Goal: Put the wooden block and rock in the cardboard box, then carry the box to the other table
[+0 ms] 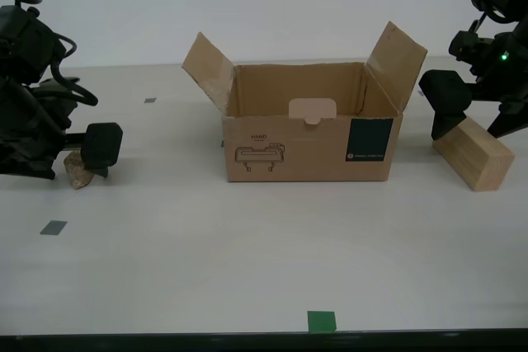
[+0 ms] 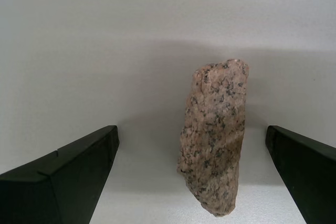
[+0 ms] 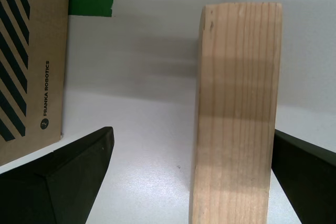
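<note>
Nearest the camera in the exterior view, a green tape mark (image 1: pixel 322 321) and a grey tape square (image 1: pixel 53 227) are seen on the cream table (image 1: pixel 247 253), with nothing else around them. Further back, the cardboard box (image 1: pixel 309 147) is placed at the middle of the table with its flaps spread open; what lies inside cannot be told. At the exterior view's left, the rock (image 2: pixel 214 137) is framed by my second gripper (image 2: pixel 191 174), whose jaws are spread wide with clear gaps on both sides, so nothing is held. At the exterior view's right, the wooden block (image 3: pixel 236 114) is straddled by my first gripper (image 3: pixel 191 177), also spread wide; one jaw is very near or touching the block, the other well apart. Both items are therefore judged as not yet grasped and outside the box. The rock is seen off-centre between the jaws, so it could be rolled or pushed aside on closing. The block could be twisted by the nearer jaw, and the raised flaps could be clipped during transfer.
</note>
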Controlling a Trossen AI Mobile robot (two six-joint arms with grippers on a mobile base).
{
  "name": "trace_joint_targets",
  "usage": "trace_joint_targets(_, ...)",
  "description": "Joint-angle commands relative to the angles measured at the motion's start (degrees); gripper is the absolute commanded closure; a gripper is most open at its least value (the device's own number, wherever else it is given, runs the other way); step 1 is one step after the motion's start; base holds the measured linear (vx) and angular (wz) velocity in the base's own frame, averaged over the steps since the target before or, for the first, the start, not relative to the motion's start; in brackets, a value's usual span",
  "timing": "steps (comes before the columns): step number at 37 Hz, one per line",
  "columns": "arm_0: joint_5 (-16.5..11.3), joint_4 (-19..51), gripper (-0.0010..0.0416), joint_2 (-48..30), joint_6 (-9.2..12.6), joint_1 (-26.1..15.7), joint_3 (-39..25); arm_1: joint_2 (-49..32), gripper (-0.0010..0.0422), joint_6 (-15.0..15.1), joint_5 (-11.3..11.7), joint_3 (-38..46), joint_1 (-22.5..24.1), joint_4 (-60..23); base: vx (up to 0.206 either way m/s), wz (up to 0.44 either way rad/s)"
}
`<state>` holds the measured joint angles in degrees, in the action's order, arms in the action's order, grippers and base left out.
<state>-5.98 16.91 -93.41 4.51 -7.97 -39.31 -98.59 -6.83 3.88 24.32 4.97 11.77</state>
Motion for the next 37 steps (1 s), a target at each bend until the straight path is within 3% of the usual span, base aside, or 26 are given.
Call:
trace_joint_targets(1, 0.1, -0.2, 0.0008, 0.0, -0.1, 0.0, 0.0, -0.1, 0.0023, -0.3, -0.1, 0.2, 0.0, 0.4, 0.000, 0.000)
trace_joint_targets(28, 0.1, -0.1, 0.0008, -0.1, -0.2, 0.0, 1.7, -0.1, 0.0023, -1.7, 0.0, 0.4, 0.0, 0.3, 0.000, 0.000)
trace_joint_targets(37, 0.6, -3.5, 0.0007, -0.1, -0.5, -0.1, 2.1, -0.1, 0.0023, -1.7, 0.0, 0.4, 0.0, 0.3, 0.000, 0.000)
